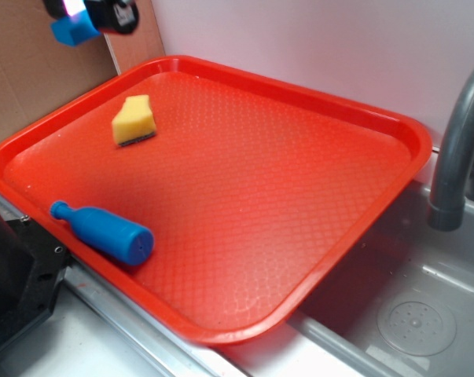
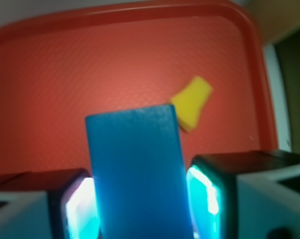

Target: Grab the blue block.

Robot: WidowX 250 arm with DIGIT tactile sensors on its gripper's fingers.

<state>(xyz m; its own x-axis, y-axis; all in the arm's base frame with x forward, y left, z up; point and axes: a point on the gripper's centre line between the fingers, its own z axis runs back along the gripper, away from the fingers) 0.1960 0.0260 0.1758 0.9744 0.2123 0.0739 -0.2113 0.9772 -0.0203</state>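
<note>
My gripper (image 1: 78, 17) is high at the top left of the exterior view, above the back left corner of the red tray (image 1: 394, 126). It is shut on the blue block (image 1: 73, 31), which sticks out below the fingers. In the wrist view the blue block (image 2: 137, 174) fills the gap between the two glowing pads (image 2: 81, 209), held well above the tray (image 2: 65, 74).
A yellow sponge (image 1: 134, 120) lies at the tray's back left; it also shows in the wrist view (image 2: 192, 102). A blue bottle-shaped toy (image 1: 104, 232) lies near the tray's front left rim. A grey faucet (image 1: 457, 149) and a sink (image 1: 409, 314) are at the right.
</note>
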